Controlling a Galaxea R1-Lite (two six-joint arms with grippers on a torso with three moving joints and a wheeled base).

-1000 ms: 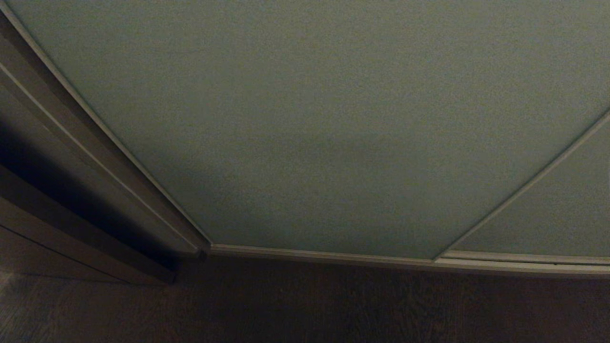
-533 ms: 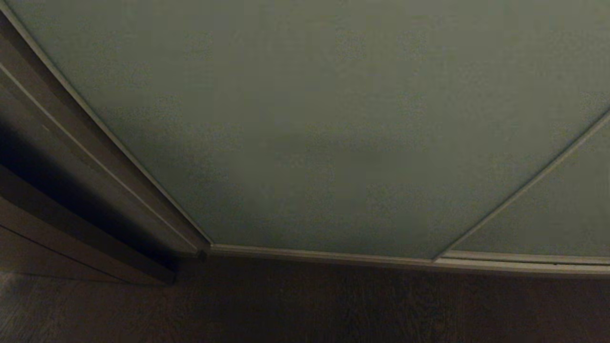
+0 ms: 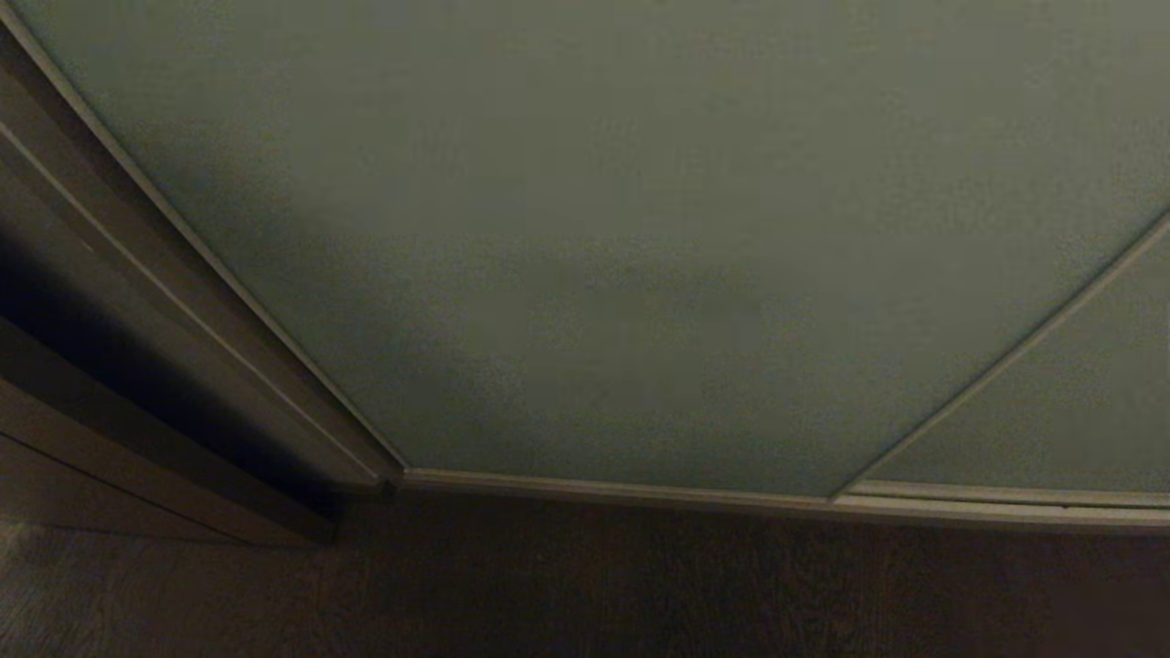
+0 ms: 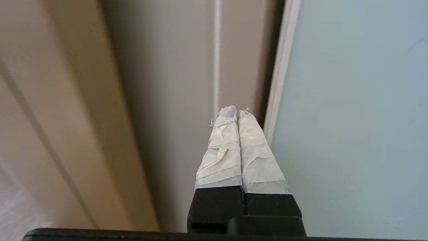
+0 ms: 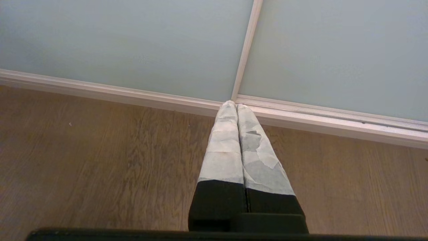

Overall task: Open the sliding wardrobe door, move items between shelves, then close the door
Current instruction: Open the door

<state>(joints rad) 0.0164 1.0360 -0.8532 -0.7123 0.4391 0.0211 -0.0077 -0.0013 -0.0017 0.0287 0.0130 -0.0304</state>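
— So which step is this, do you reckon?

— Opening, right at its start. The sliding wardrobe door (image 3: pixel 640 247) is fully across; in the head view its pale grey-green panel fills nearly everything above the floor rail (image 3: pixel 622 489), and no gap shows along its left edge, where the silvery frame (image 4: pixel 279 77) meets the beige side panel (image 4: pixel 174 83) of the wardrobe.

— And the arms?

— Neither shows from the head. The left wrist view has the left hand (image 4: pixel 237 115) with its taped fingers pressed together, nothing between them, tips pointing at the seam just beside the door's left frame. Whether they touch the panel I cannot tell. The right hand (image 5: pixel 235 104) is likewise closed and empty, hanging low over the wooden floor (image 5: pixel 100 150) and pointing at the rail where two door panels overlap.

— The toys and shelves?

— Hidden behind the door; none of that can be seen.

— So what does the next move call for?

— By my judgement, getting the closed left fingertips against the frame's edge, then pushing sideways along the rail toward the right. The frame is slim and the panel matte and flat, so purchase is thin; a slip onto the panel face seems the risk. Pressure should stay along the track, not into the door.
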